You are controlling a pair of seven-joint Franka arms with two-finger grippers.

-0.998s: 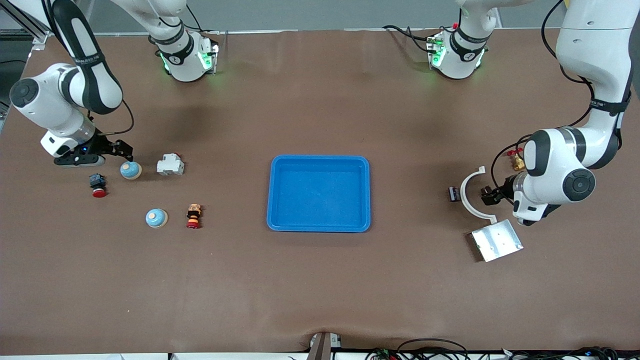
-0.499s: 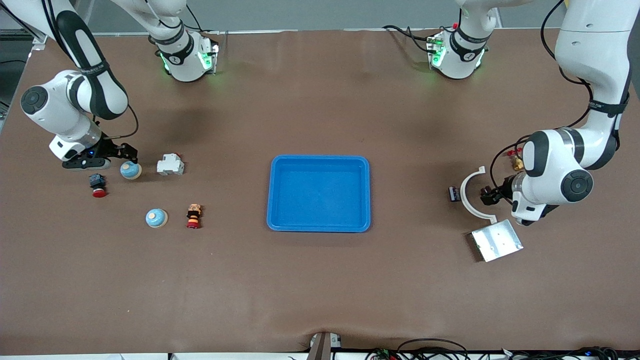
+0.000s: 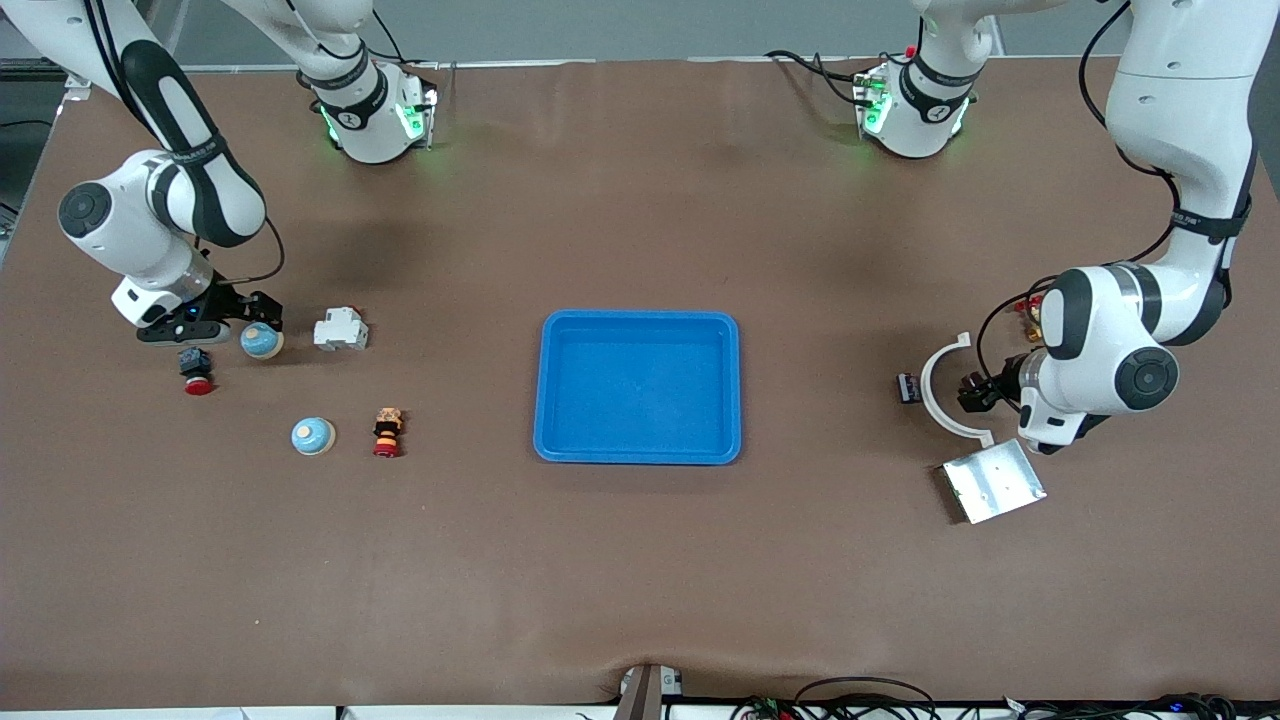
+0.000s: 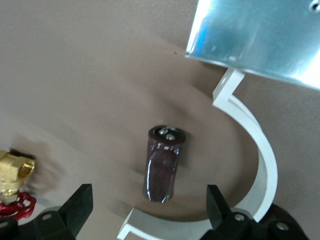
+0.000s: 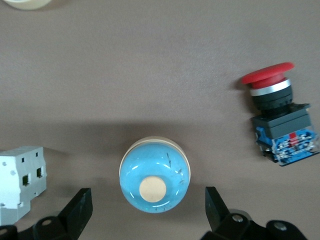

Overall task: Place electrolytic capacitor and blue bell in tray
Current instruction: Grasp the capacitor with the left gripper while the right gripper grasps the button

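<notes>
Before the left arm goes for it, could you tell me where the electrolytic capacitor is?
The electrolytic capacitor lies on the table at the left arm's end, inside the white curved bracket's arc, with the left pincer open over it.

You have two blue bells, two red push buttons, and one each of these: tray, capacitor, white breaker, white curved bracket, metal plate, brass valve.
</notes>
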